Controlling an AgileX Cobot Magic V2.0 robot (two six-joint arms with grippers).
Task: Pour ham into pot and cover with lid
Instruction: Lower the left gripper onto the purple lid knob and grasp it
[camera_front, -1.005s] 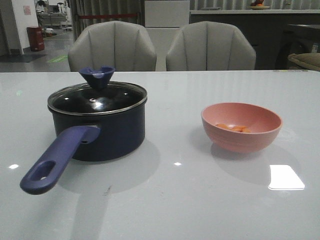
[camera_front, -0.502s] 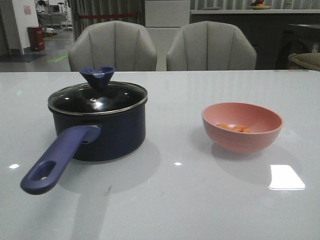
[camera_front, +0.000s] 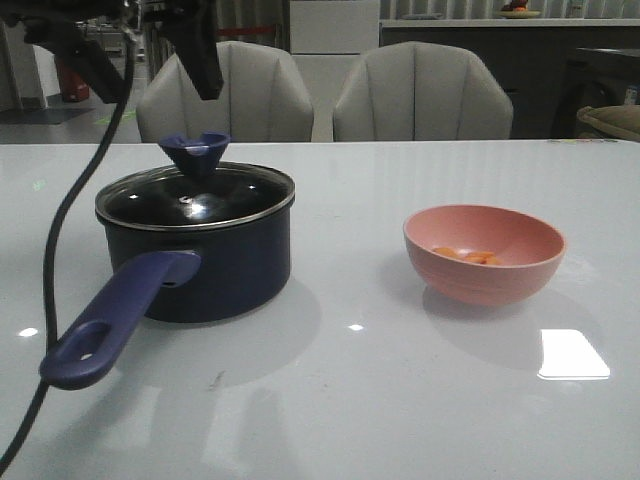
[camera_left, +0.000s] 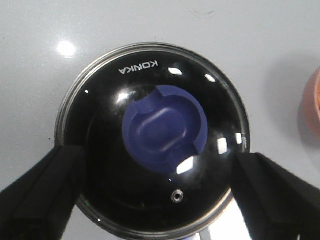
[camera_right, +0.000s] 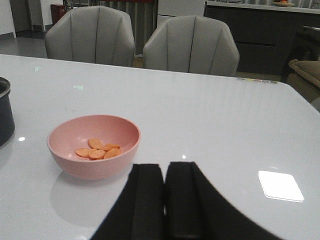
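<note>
The dark navy pot (camera_front: 215, 265) stands on the left of the white table, its long handle (camera_front: 110, 320) pointing toward the front. The glass lid (camera_front: 195, 197) sits on it with its blue knob (camera_front: 195, 152) up. My left gripper (camera_front: 140, 60) hangs above the lid, open wide and empty. In the left wrist view the knob (camera_left: 165, 128) lies between the spread fingers (camera_left: 40, 195), well below them. The ham (camera_front: 468, 256) lies in the pink bowl (camera_front: 483, 252) at the right. My right gripper (camera_right: 165, 200) is shut and empty, near the bowl (camera_right: 93, 145) and ham (camera_right: 97, 150).
Two grey chairs (camera_front: 230, 90) stand behind the table's far edge. A black cable (camera_front: 60, 230) hangs from the left arm down the left side of the front view. The pot's rim (camera_right: 4, 90) shows at the edge of the right wrist view.
My left arm and its cable have come into the front view at the upper left, above the pot. Pot, lid and bowl have not moved.
</note>
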